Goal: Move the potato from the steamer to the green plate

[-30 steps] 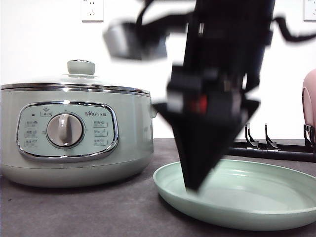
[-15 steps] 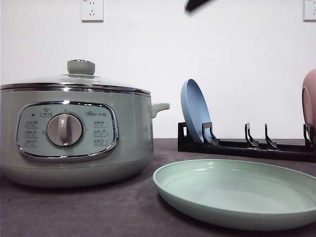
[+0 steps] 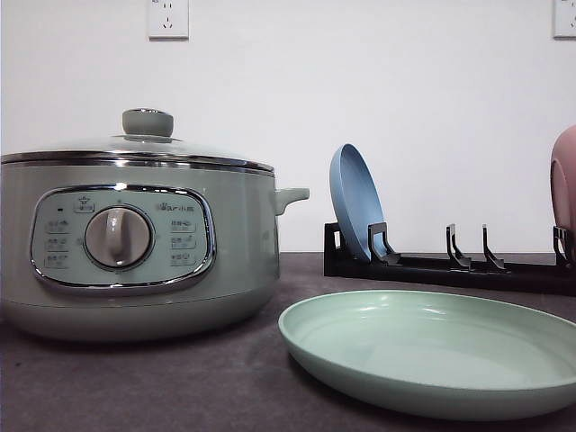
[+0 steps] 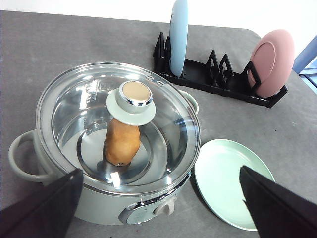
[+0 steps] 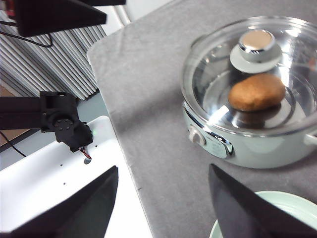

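The potato (image 4: 121, 144) lies inside the steamer (image 4: 106, 148) under its glass lid (image 4: 130, 101), so with both pincers (image 4: 158, 208) (image 5: 163, 203) spread and empty above, lifting that lid off by its knob looks like the next job

Dark grey, matte counter (image 3: 180, 387), meeting a plain white wall (image 3: 405, 90) behind. Two white wall sockets high on that wall: one (image 3: 168, 18) toward the left, another (image 3: 565, 18) at the far right edge. Beside the counter's edge, a white platform (image 5: 59, 193) and ribbed grey slats (image 5: 64, 64). Even, soft lighting.
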`<state>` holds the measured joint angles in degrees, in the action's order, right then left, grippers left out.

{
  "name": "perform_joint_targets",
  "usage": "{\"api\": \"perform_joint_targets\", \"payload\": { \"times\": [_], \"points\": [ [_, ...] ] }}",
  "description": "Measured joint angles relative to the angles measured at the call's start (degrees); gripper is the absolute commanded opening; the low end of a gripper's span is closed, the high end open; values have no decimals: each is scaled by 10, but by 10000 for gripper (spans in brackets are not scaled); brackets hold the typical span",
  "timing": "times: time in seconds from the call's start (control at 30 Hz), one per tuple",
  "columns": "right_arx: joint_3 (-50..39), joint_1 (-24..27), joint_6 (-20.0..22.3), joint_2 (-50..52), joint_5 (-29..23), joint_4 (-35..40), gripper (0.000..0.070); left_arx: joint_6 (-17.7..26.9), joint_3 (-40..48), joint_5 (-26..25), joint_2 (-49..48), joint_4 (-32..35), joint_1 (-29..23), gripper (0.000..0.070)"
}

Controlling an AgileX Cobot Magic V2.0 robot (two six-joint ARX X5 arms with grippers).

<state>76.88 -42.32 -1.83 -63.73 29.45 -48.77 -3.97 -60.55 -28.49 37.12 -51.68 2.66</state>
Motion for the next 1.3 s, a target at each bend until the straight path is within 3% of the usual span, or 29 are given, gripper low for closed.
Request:
{"api": "perform_joint_targets", "payload": {
  "times": [0.37, 0.57, 1.0, 1.3],
  "points": [
    [0, 0, 0, 0, 2, 0, 358, -12, -6, 1, 11, -4, 0, 635],
    [0, 0, 0, 0, 2, 0, 358, -15, -94, 5, 92, -39, 8, 631],
    [0, 0, 1, 0, 1, -17, 358, 3, -330, 132, 352, -130, 102, 626],
    [0, 0, 3, 0, -12, -30, 358, 21, -390, 200, 491, -150, 171, 624]
  ]
}}
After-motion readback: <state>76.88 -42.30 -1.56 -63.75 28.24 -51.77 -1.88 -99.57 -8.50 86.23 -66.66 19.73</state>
